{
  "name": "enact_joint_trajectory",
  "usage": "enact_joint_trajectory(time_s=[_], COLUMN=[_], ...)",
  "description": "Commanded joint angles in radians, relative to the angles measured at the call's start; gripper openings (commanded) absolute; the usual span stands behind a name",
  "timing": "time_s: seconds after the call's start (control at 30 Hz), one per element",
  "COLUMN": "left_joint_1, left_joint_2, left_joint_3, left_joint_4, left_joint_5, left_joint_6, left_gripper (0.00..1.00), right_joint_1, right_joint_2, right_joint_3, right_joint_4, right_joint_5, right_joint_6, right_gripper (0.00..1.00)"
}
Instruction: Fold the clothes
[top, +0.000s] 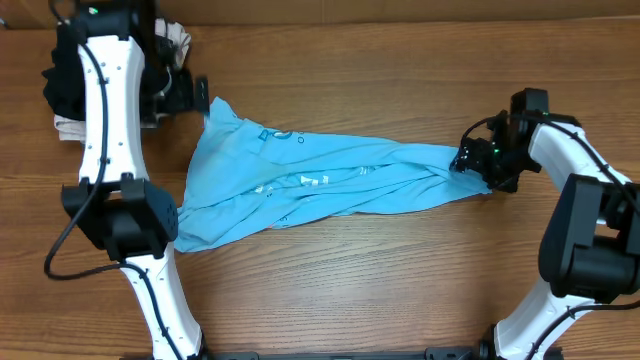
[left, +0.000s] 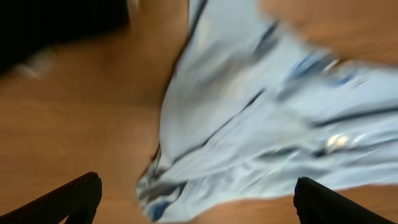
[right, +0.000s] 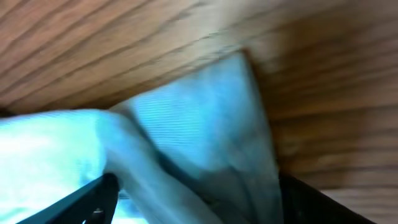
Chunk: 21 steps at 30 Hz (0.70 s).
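Sky-blue soft T-shirt (top: 320, 180) mid-frame, twisted narrow toward right. Left gripper (top: 203, 98) and right gripper (top: 466, 160) both jaws apart, holding nothing. Risk: grabbing the twisted end pinches several layers, fold skews.

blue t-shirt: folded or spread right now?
Neither: the T-shirt lies crumpled, fanned wide at its left end, bunched into a twisted narrow tail at its right. No neat fold visible.

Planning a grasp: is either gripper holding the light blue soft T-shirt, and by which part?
Nothing held: left gripper and right gripper stand open; the light blue T-shirt lies free.
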Motion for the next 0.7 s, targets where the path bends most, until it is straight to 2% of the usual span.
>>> enact_joint_trajectory(time_s=[0.0,0.03,0.1,0.2,0.43,0.67], left_joint_1=[-0.013,-0.013,-0.013,-0.013,-0.012,-0.012], left_joint_2=[-0.047,-0.047,-0.047,-0.047,-0.047,-0.047], left_joint_3=[0.159,0.184,0.197,0.196,0.196,0.196], left_joint_4=[-0.005,-0.005,-0.004,-0.001,0.050,0.079], left_joint_5=[0.042,0.041,0.037,0.029,0.026,0.026], left_joint_6=[0.014,0.015,0.015,0.015,0.015,0.015], left_gripper=[1.00,1.00,1.00,1.00,1.00,1.00], right_joint_1=[0.045,0.050,0.047,0.009,-0.224,-0.375], right_joint_2=[-0.009,-0.009,-0.009,-0.015,-0.032,-0.032], right_joint_3=[-0.076,-0.092,-0.095,-0.077,0.089,0.232], right_joint_4=[0.078,0.105,0.122,0.114,-0.064,-0.212], right_joint_5=[-0.026,-0.007,0.050,0.073,0.043,-0.047], right_joint_6=[-0.017,0.004,0.089,0.126,0.151,0.063], right_gripper=[0.68,0.44,0.04,0.04,0.04,0.04])
